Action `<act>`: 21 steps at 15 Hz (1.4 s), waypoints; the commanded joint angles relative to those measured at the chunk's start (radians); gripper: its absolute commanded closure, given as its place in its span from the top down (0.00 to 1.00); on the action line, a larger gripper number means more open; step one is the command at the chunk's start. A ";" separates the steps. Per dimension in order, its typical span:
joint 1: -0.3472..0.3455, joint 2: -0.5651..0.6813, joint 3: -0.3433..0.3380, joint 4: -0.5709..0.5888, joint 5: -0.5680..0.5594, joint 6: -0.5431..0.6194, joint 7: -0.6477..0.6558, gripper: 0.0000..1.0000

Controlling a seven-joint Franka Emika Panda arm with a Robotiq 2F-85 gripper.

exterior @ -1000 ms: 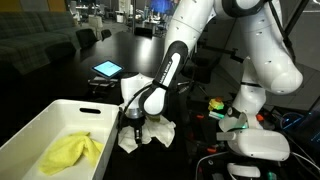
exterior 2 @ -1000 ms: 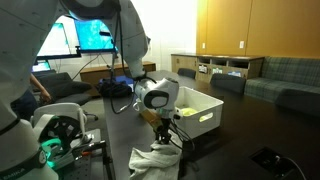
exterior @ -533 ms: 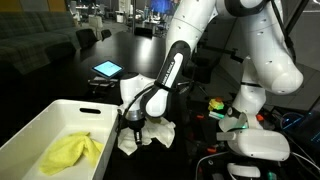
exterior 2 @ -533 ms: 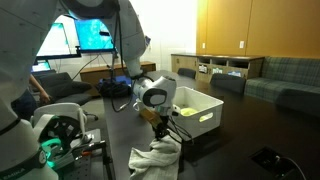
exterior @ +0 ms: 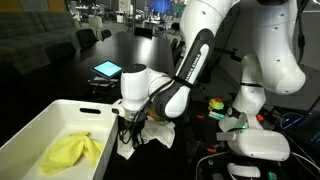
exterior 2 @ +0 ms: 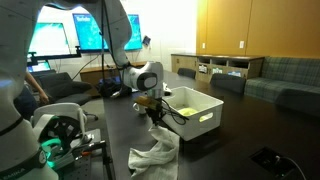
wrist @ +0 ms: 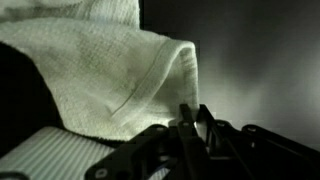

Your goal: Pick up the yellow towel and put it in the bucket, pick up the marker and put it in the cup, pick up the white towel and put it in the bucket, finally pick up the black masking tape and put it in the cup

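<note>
Where an exterior view looks into it, bucket: holds the yellow towel, crumpled on its floor.
Gripper, in that exterior view: just beside the bucket's end wall, jaws pinched together on the white towel, which bunches over the dark table.
Tablet: lit blue, writing too small to read.
White towel, in an exterior view: hangs as a strip from the gripper, lower part heaped on the table, outside the bucket.
Monitors: lit, content unreadable.
White towel, wrist view: coarse weave and stitched hem show close up, with the fingertips closed on its fold.
</note>
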 commanded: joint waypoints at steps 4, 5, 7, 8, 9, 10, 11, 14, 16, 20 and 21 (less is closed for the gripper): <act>0.145 -0.177 0.009 0.006 -0.104 -0.043 0.076 0.16; 0.164 -0.189 0.012 0.017 -0.120 -0.048 0.092 0.16; 0.198 -0.202 0.015 0.046 -0.151 -0.066 0.125 0.16; 0.206 -0.203 0.018 0.059 -0.159 -0.077 0.138 0.15; 0.214 -0.201 0.014 0.069 -0.168 -0.092 0.161 0.13; 0.219 -0.194 0.012 0.076 -0.174 -0.105 0.175 0.28; 0.221 -0.187 0.007 0.078 -0.178 -0.116 0.204 0.38; 0.208 -0.168 -0.002 0.045 -0.160 -0.135 0.264 0.53; 0.196 -0.148 -0.007 0.020 -0.137 -0.142 0.292 0.67; 0.166 -0.110 -0.030 -0.034 -0.094 -0.125 0.353 0.97; 0.159 -0.101 -0.039 -0.041 -0.082 -0.124 0.373 1.00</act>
